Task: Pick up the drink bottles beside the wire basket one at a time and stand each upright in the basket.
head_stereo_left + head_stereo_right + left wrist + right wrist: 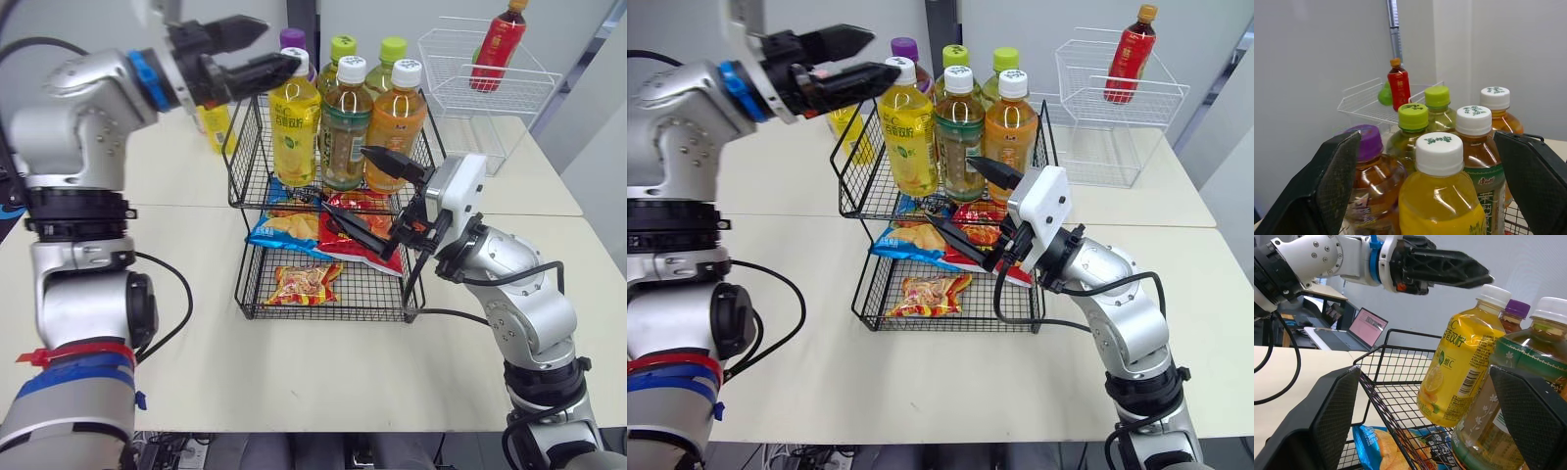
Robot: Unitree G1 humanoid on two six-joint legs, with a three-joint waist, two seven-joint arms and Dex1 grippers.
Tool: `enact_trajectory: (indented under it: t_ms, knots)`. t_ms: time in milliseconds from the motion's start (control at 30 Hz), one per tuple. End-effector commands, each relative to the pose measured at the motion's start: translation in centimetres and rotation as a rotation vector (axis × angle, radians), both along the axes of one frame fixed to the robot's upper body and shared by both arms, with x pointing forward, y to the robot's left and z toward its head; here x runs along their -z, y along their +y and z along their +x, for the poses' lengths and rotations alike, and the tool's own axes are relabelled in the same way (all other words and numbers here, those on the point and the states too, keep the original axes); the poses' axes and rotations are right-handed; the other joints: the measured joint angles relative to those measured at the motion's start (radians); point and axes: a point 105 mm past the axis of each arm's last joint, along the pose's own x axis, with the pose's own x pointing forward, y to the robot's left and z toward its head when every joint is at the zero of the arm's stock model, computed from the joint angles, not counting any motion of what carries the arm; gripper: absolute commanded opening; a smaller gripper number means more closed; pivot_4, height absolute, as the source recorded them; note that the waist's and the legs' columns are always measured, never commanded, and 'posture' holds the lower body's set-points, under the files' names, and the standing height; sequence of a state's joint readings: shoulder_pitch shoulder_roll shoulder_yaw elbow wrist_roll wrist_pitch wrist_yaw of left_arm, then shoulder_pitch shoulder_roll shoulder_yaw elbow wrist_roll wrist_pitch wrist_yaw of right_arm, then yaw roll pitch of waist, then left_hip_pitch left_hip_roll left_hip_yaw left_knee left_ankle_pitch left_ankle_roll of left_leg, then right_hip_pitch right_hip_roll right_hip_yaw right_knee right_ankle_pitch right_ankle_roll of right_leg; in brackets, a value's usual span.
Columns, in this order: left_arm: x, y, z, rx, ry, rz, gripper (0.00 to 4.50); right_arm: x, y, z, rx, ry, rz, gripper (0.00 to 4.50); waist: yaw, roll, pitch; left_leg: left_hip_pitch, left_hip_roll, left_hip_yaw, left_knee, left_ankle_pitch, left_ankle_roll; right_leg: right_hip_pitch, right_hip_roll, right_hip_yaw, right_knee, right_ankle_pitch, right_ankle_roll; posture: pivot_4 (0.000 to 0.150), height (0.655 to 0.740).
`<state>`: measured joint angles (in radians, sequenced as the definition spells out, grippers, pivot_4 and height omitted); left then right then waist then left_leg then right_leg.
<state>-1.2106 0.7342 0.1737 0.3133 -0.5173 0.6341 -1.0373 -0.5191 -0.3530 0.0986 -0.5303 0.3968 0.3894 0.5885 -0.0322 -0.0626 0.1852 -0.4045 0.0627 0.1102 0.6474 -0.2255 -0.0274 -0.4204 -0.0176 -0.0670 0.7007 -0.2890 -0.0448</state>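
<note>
Six drink bottles (345, 137) upright, caps up, in wire basket (333, 316)

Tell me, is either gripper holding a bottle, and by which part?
Nothing is held. The left gripper is open near the cap of the yellow bottle, not gripping it; the right gripper is open and empty by the basket.

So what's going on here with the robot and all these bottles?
The left gripper hangs open around the cap of the yellow drink bottle, which stands in the black wire basket's upper tier with five other bottles. One more bottle waits on the table beside the basket. The right gripper is open and empty at the basket's front, near the snack bags.
</note>
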Motion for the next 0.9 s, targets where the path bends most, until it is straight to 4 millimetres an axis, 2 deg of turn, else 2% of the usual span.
enact_trajectory:
  t_ms: [33, 133, 267, 367, 467, 600, 700, 800, 900]
  knots:
    - [-1.3, 2.3, -2.0, -0.050, -0.057, -0.032, 4.49, -2.3, -1.0, -1.3, -0.030, -0.082, 0.051, 4.50, 0.002, 0.000, 0.000, 0.001, 0.000, 0.000, 0.000, 0.000, 0.000, 0.000, 0.000, 0.000, 0.000, 0.000, 0.000, 0.150, 0.7400]
    - [-0.7, 4.8, -2.4, -0.145, -0.038, -0.039, 4.49, -3.9, -2.3, -1.6, -0.028, -0.125, 0.085, 4.50, 0.004, 0.000, 0.000, 0.001, 0.000, 0.000, 0.001, 0.000, 0.000, 0.001, 0.000, 0.000, 0.000, 0.000, 0.000, 0.150, 0.7400]
    - [2.0, 9.2, -2.7, -0.298, 0.032, -0.051, 4.49, -5.2, -5.3, -1.2, 0.077, -0.214, 0.049, 4.50, 0.003, 0.000, 0.000, 0.004, 0.000, 0.001, 0.000, 0.000, 0.000, 0.004, 0.000, 0.000, 0.001, 0.000, 0.000, 0.150, 0.7400]
    - [5.5, 12.5, -2.4, -0.418, 0.106, -0.068, 4.49, -4.2, -8.0, -0.2, 0.167, -0.196, -0.003, 4.50, 0.005, 0.000, -0.001, 0.006, 0.000, 0.000, -0.001, 0.000, 0.000, 0.006, 0.000, 0.000, 0.000, -0.002, 0.003, 0.150, 0.7400]
    - [8.9, 15.2, -2.2, -0.519, 0.164, -0.071, 4.49, -3.6, -11.7, 1.4, 0.296, -0.161, 0.029, 4.50, 0.006, 0.000, -0.001, 0.007, 0.000, 0.000, -0.001, 0.000, 0.000, 0.008, 0.000, -0.001, -0.001, -0.002, 0.003, 0.150, 0.7400]
    - [13.3, 17.2, -1.8, -0.622, 0.215, -0.028, 4.49, -0.1, -16.4, 3.4, 0.461, -0.030, 0.037, 4.50, 0.007, 0.000, -0.001, 0.007, 0.000, -0.001, -0.001, -0.001, 0.001, 0.009, -0.001, -0.001, -0.002, -0.002, 0.003, 0.150, 0.7400]
    - [16.7, 17.7, -1.6, -0.657, 0.254, -0.025, 4.49, 4.5, -19.2, 4.5, 0.576, 0.117, 0.029, 4.50, 0.008, 0.000, -0.001, 0.007, 0.000, -0.001, -0.001, -0.001, 0.001, 0.009, -0.001, -0.001, -0.002, -0.002, 0.003, 0.150, 0.7400]
    - [20.1, 17.3, -1.6, -0.693, 0.308, 0.049, 4.49, 9.8, -20.4, 4.9, 0.628, 0.270, -0.050, 4.50, 0.008, 0.000, -0.001, 0.008, 0.000, 0.000, -0.001, -0.002, 0.003, 0.010, -0.001, -0.001, -0.002, -0.002, 0.003, 0.150, 0.7400]
    - [22.9, 16.8, -1.8, -0.720, 0.353, 0.084, 4.49, 12.6, -21.3, 5.6, 0.704, 0.321, -0.124, 4.50, 0.004, 0.000, -0.001, 0.008, 0.000, 0.000, -0.002, -0.003, 0.004, 0.010, -0.001, -0.001, -0.002, -0.002, 0.003, 0.150, 0.7400]
